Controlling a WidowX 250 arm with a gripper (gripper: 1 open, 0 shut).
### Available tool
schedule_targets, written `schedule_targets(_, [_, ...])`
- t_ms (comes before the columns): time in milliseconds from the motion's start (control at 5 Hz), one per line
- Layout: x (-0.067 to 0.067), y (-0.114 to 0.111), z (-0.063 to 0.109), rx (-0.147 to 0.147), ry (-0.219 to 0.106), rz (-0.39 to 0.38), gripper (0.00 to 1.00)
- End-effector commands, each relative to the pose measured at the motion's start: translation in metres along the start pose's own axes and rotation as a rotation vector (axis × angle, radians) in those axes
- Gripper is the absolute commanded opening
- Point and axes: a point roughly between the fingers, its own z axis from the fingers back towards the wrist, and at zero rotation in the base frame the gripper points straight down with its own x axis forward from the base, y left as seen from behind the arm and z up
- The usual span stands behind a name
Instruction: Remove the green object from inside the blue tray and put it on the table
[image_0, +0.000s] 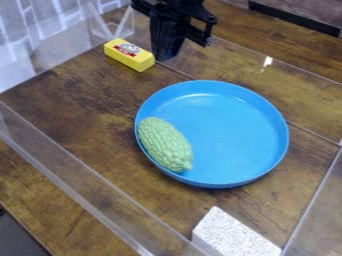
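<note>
The green object (164, 144) lies inside the blue tray (247, 125), at the tray's left edge, with its long side running from the upper left down to the lower right. My hand (167, 50) is up past the tray's far side, pointing down at the counter (80, 100), pinched shut and holding nothing. A yellow block (128, 54) sits just left of my hand.

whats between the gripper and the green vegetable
In the camera view, only bare wooden table and the blue dish's rim and inner floor separate the gripper from the green vegetable.
</note>
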Motion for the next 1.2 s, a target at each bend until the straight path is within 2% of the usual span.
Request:
schedule_targets(0, [0.010, -0.001, 0.017, 0.010, -0.070, -0.005, 0.00])
schedule_targets(400, [0.013, -0.003, 0.015, 0.016, -0.074, -0.010, 0.00])
schedule_targets(600, [0.007, -0.009, 0.010, -0.013, -0.071, 0.005, 1.00])
schedule_targets(800, [-0.001, -0.016, 0.005, -0.039, -0.066, 0.014, 1.00])
schedule_targets(1000, [-0.013, -0.024, -0.002, -0.057, -0.091, 0.019, 1.00])
